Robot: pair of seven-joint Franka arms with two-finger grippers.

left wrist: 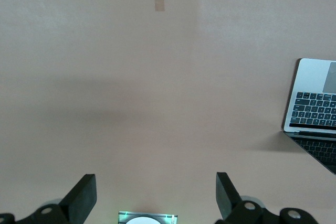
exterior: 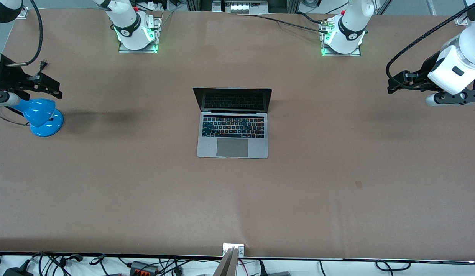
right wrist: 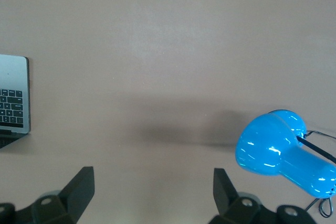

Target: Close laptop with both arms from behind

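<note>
The silver-grey laptop (exterior: 232, 132) stands open at the middle of the table, its dark screen upright and its keyboard toward the front camera. Its edge shows in the left wrist view (left wrist: 315, 103) and in the right wrist view (right wrist: 13, 98). My left gripper (exterior: 391, 86) hangs open and empty over the bare table at the left arm's end, well away from the laptop; its fingers (left wrist: 84, 195) stand wide apart. My right gripper (exterior: 57, 91) hangs open and empty over the right arm's end of the table, with wide-apart fingers (right wrist: 81, 187).
A blue desk lamp (exterior: 41, 115) stands on the table under the right gripper and also shows in the right wrist view (right wrist: 278, 150). The arm bases (exterior: 137, 34) (exterior: 341, 38) are bolted along the table's edge farthest from the front camera. A small dark patch (exterior: 359, 184) marks the tabletop.
</note>
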